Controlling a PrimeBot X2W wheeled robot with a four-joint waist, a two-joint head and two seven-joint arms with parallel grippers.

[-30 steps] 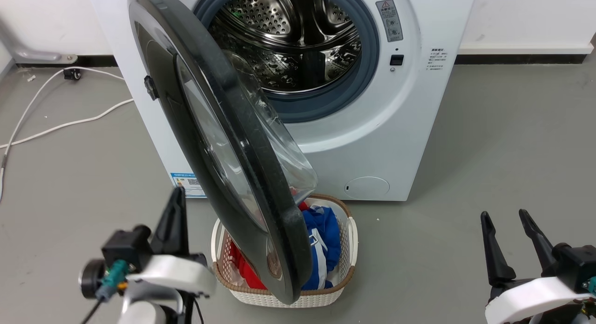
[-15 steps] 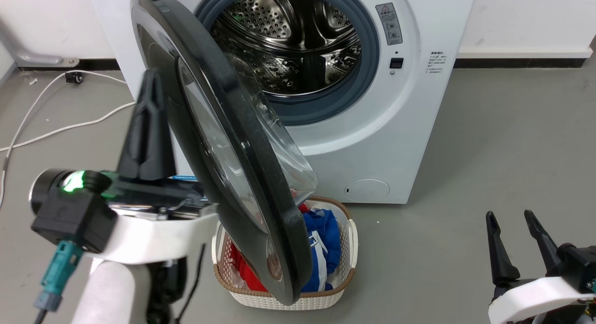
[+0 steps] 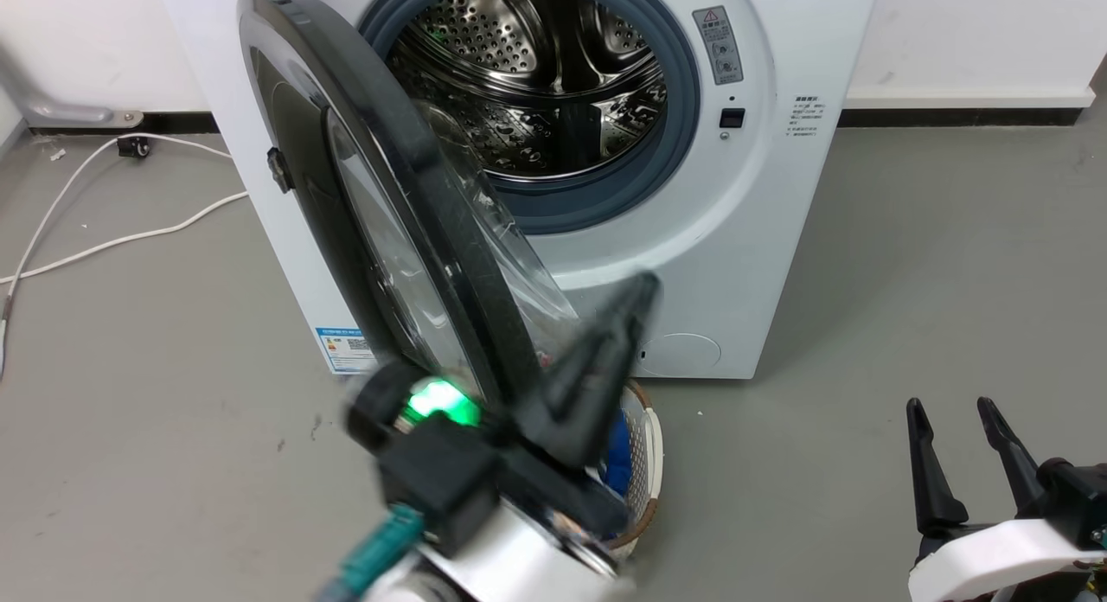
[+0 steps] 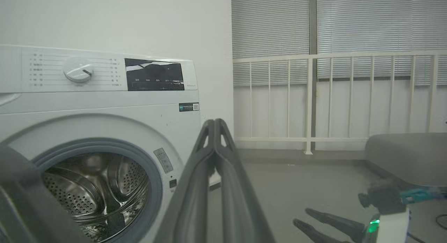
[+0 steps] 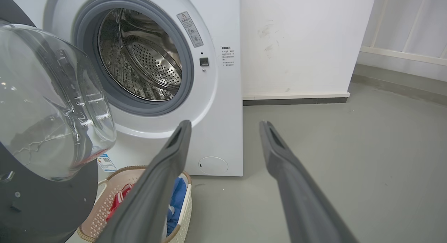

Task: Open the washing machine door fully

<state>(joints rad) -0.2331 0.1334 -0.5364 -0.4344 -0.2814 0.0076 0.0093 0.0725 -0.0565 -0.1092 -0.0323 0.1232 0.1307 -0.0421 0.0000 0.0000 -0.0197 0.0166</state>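
The door (image 3: 380, 213) juts before the washing machine (image 3: 735, 239) — basket (image 5: 99, 211) beneath.

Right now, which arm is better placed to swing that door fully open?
Probably the left. The left gripper, shut, is raised beside the inner face of the half-open washing machine door; the right gripper is open, low over the floor.

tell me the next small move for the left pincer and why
Probably press the shut left pincer toward the robot's left against the inner face of the washing machine door: the door stands only partly open, and the pincer is on that inner side of it.
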